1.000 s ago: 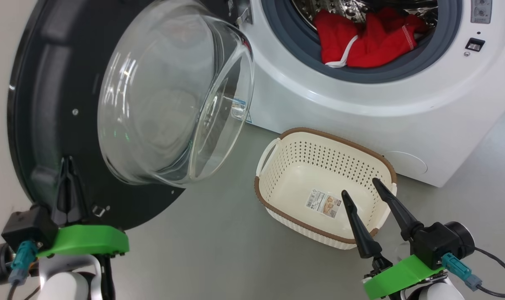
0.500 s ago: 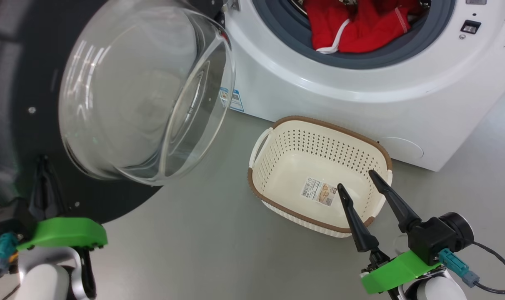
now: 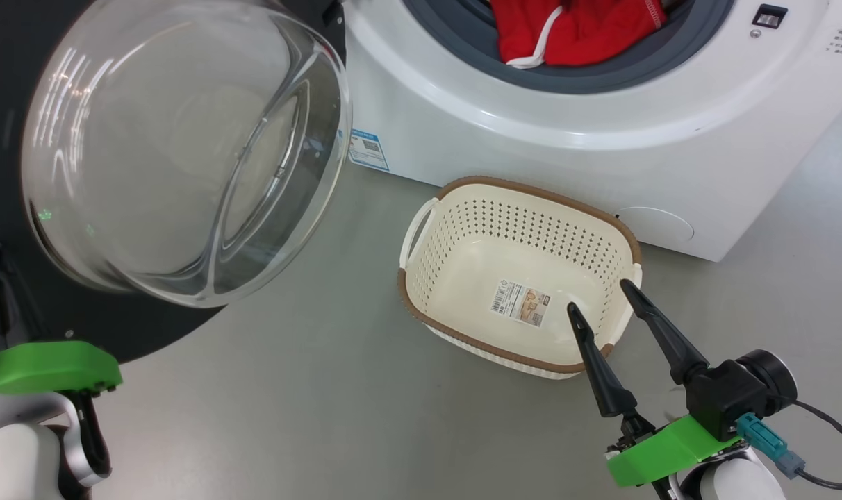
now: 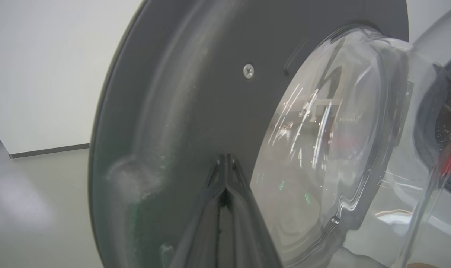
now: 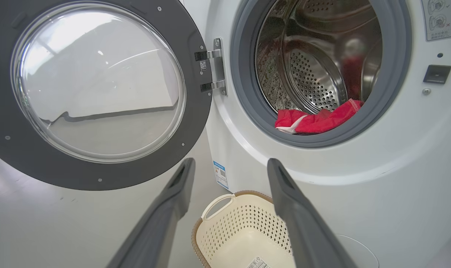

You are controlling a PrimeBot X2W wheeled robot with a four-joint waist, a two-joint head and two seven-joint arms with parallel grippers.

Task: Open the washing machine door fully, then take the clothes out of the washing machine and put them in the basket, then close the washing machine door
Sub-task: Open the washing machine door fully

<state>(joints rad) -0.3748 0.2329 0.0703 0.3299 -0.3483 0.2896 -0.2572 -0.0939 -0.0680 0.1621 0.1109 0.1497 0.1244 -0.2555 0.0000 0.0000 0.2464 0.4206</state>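
left gripper (image 4: 225, 158), fingers together and empty, is resting on the washing machine door (image 4: 181, 111) at left; pushing steadily on its black rim is wisest. right gripper (image 3: 597, 294) is hovering open, empty.

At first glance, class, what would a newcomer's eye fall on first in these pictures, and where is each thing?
First, the washing machine door, wide open at the left of the head view, its bulging glass bowl catching the light. Next, the bright red clothes in the mouth of the white washing machine at the top. In front of it, on the grey floor, stands the cream basket.
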